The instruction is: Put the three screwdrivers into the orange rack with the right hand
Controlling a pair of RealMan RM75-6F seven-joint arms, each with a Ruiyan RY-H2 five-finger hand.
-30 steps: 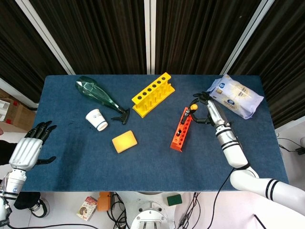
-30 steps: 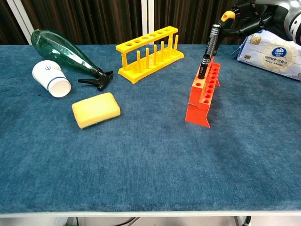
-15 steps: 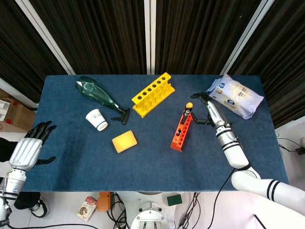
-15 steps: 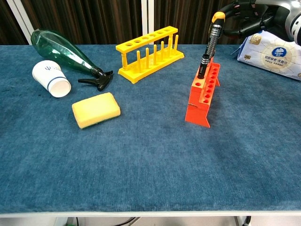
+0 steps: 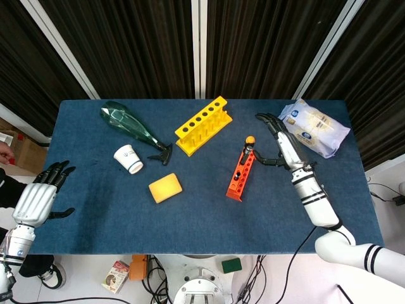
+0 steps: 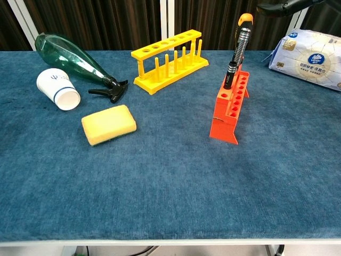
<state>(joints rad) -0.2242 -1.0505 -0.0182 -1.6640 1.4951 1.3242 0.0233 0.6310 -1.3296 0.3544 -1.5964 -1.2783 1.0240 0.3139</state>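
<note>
Right hand [image 5: 280,140] empty, fingers spread, just right of the orange rack [image 5: 239,174]. Screwdrivers stand leaning in rack holes. Left hand [image 5: 39,197] open at the table's left edge.

We see a matt, napped blue cloth over the tabletop [image 6: 160,176]. The orange rack [image 6: 230,109] and yellow rack [image 6: 169,60] look like smooth plastic. The green bottle [image 6: 66,57] is glossy and translucent, the sponge [image 6: 108,124] porous, the tissue pack [image 6: 314,57] shiny film.
</note>
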